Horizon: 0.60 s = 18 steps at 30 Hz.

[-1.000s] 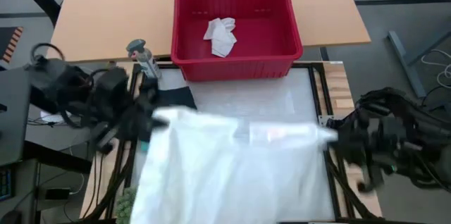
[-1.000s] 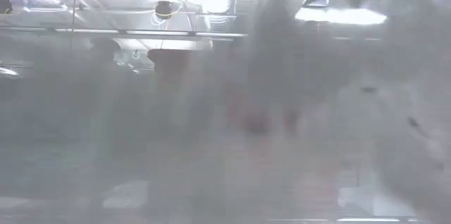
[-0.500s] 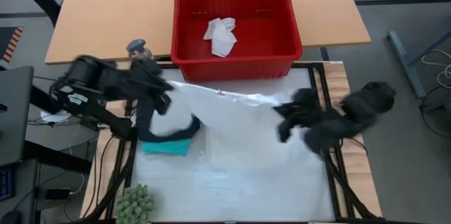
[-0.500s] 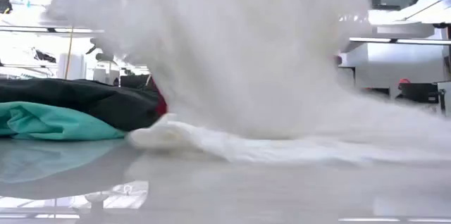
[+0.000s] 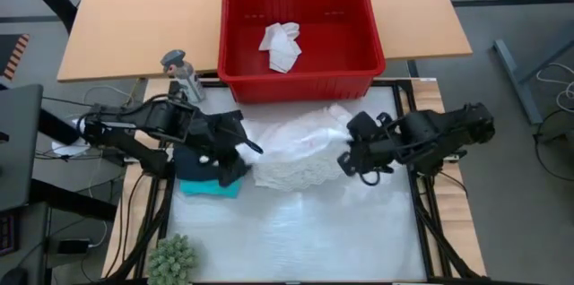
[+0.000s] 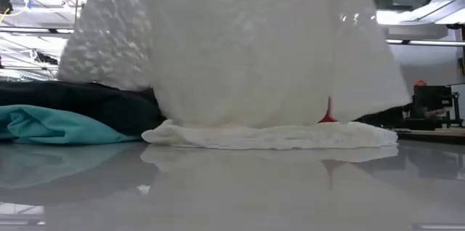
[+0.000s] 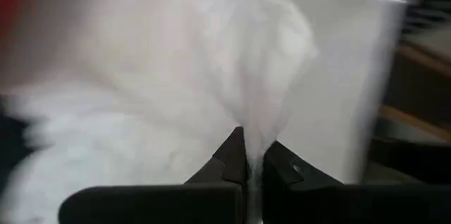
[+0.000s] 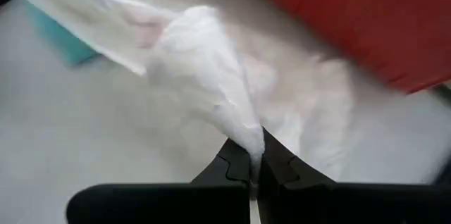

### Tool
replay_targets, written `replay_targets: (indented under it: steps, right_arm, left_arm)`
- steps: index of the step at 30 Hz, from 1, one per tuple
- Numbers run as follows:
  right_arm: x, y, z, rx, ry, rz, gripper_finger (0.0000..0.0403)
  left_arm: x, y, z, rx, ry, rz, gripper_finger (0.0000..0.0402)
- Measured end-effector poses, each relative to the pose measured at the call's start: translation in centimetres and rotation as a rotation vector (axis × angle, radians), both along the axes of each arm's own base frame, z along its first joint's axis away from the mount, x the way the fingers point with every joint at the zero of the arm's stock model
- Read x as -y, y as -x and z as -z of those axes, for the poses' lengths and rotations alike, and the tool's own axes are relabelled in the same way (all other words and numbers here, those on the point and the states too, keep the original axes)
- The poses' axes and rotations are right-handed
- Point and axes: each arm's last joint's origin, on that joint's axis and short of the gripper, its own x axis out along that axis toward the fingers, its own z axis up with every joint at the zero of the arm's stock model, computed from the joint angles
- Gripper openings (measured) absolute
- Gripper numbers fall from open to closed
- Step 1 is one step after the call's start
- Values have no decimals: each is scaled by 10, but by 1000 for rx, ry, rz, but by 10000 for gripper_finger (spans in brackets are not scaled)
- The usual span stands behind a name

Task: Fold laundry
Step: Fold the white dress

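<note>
Limply, the white garment [image 5: 300,151] sags mid-desk before the red basket [image 5: 300,41], textured and thin, each end pinched by the left end effector [image 5: 235,146] and right end effector [image 5: 352,152].

The high camera looked straight down on the counter [image 5: 296,231]; the low one sat at counter height, facing the room. Each wrist camera peered closely past its jaws, all sharing the white garment [image 5: 296,146].

Thin white cloth garment [image 5: 296,146], seemingly textured; glossy reflective table surface [image 6: 232,187]; red plastic basket [image 5: 359,79].
</note>
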Motion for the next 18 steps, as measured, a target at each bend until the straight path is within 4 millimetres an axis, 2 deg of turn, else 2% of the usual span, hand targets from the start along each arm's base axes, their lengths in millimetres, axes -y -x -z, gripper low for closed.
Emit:
replay_targets:
  steps: [4, 8, 14, 18]
  right_arm:
    - [-29, 16, -27, 73, -241, -173, 24]
    - [-65, 39, -50, 203, -380, -300, 24]
    - [-125, 73, -53, 256, -542, -430, 24]
    - [-170, 81, -56, 376, -642, -532, 24]
  left_arm:
    - [15, -6, -19, 147, 219, 112, 0]
    - [38, -1, -42, 271, 323, 188, 0]
    - [93, 12, -58, 389, 475, 214, 0]
    - [137, 20, -72, 533, 616, 325, 0]
